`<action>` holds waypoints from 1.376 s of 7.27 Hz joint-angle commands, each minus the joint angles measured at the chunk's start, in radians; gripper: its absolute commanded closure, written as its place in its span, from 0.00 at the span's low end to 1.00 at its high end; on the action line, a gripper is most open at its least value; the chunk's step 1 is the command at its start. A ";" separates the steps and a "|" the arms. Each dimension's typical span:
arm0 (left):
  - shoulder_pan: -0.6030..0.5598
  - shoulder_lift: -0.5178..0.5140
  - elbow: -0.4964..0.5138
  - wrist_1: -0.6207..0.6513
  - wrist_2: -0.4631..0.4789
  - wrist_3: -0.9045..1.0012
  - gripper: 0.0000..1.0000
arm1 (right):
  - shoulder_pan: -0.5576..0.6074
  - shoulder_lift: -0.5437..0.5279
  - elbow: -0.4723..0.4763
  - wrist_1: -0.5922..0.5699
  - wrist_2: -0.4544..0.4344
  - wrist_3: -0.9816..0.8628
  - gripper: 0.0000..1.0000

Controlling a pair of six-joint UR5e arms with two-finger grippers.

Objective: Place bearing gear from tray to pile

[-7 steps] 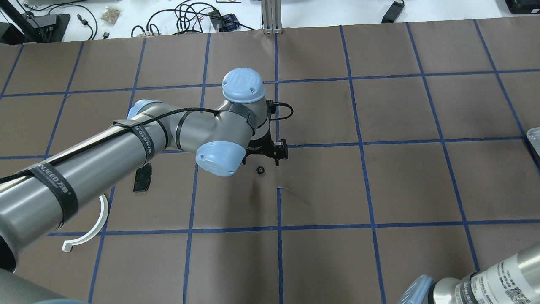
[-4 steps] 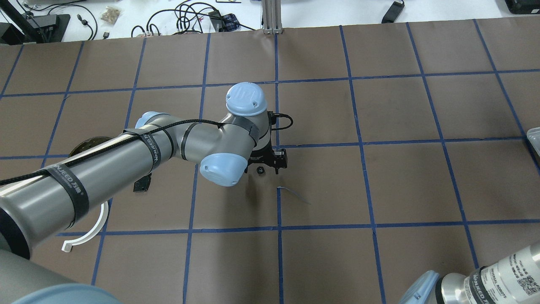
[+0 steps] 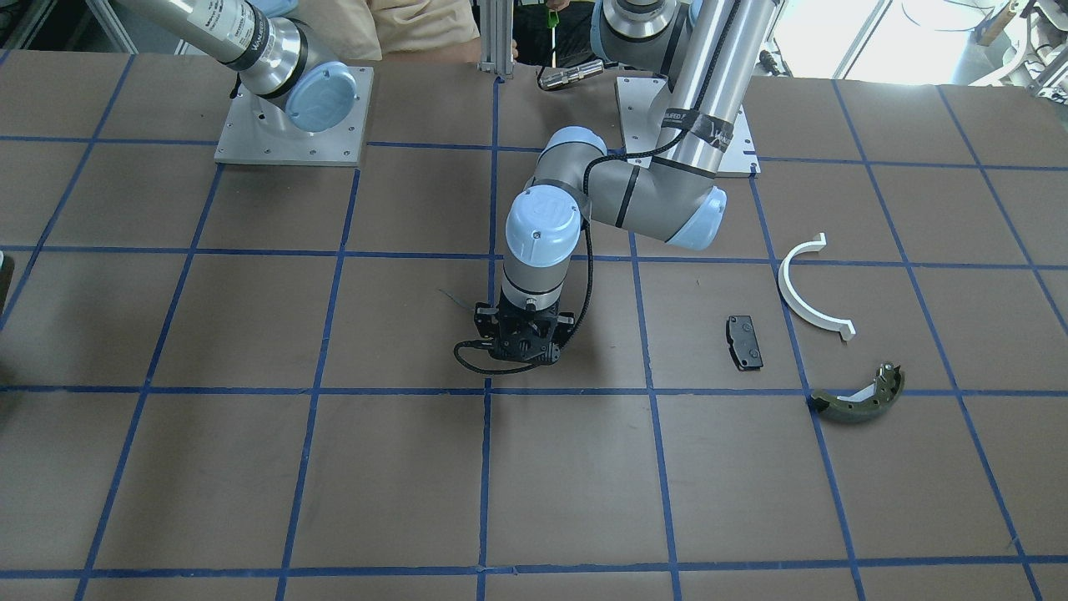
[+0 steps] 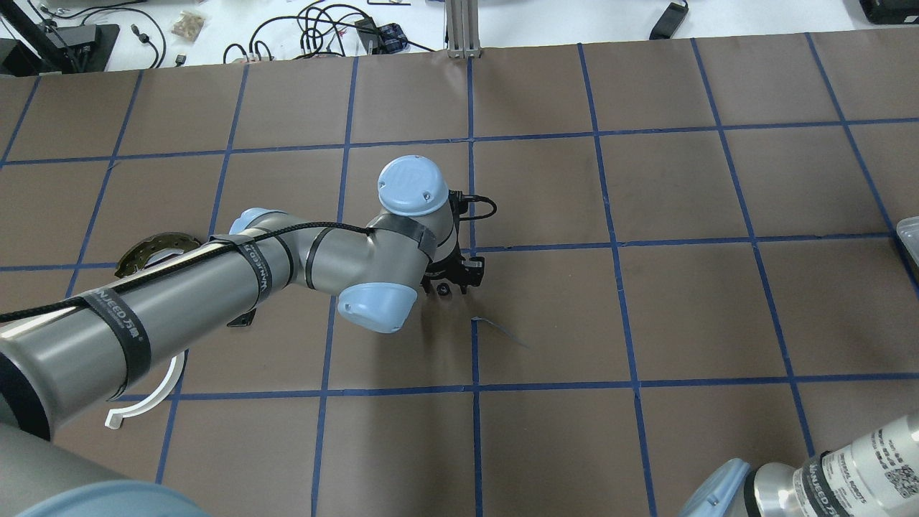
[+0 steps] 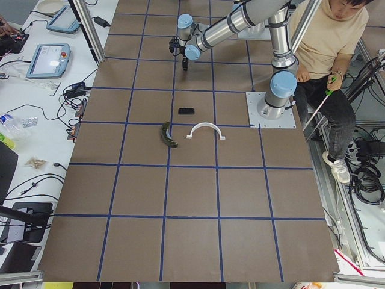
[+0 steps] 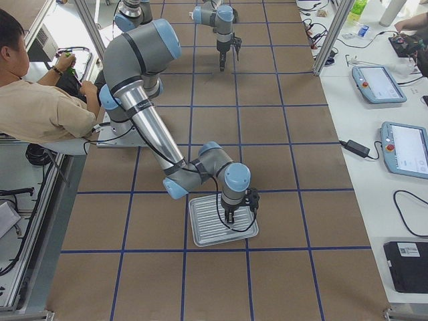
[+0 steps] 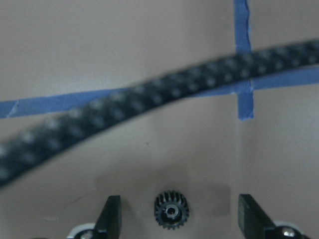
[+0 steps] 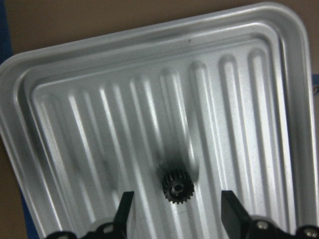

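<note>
A small black bearing gear (image 7: 171,210) lies on the brown table between the fingers of my open left gripper (image 7: 179,216). The overhead view shows the same gear (image 4: 444,289) and left gripper (image 4: 446,286). A second black gear (image 8: 175,185) lies on the ribbed silver tray (image 8: 99,124), between the fingers of my open right gripper (image 8: 177,211). The tray (image 6: 204,227) is at the robot's right end of the table. The pile is a white half-ring (image 3: 805,288), a black pad (image 3: 744,342) and an olive brake shoe (image 3: 859,396), all to the robot's left of the left gripper (image 3: 521,338).
A black cable (image 7: 149,102) crosses the left wrist view. A strip of blue tape (image 4: 499,329) lies flat just behind the gear. In the overhead view only a sliver of the tray (image 4: 908,235) shows at the right edge. An operator (image 5: 328,48) sits behind the robot bases.
My left gripper has come down astride the gear. The arm's shift has uncovered the brake shoe in the overhead view.
</note>
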 commanded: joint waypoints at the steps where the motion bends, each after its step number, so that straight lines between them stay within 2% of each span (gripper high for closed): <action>1: 0.001 0.009 0.003 -0.004 0.000 0.006 0.80 | -0.005 0.007 -0.001 -0.001 0.014 -0.005 0.42; 2: 0.007 0.021 0.006 -0.012 -0.001 0.011 0.92 | -0.005 0.011 0.000 -0.001 0.016 -0.005 0.50; 3: 0.013 0.037 0.010 -0.022 0.000 0.029 0.96 | -0.005 0.030 0.000 -0.005 0.016 -0.007 0.53; 5: 0.045 0.112 0.052 -0.198 0.039 0.083 0.96 | -0.005 0.031 -0.004 -0.002 0.016 -0.007 0.67; 7: 0.190 0.138 0.032 -0.301 0.132 0.122 1.00 | -0.007 0.030 -0.004 0.001 0.014 -0.007 0.82; 9: 0.429 0.175 -0.009 -0.298 0.160 0.367 1.00 | -0.007 0.024 -0.010 0.007 0.005 -0.005 0.93; 10: 0.527 0.187 -0.011 -0.300 0.158 0.444 1.00 | -0.007 0.004 -0.004 0.008 0.010 0.000 0.94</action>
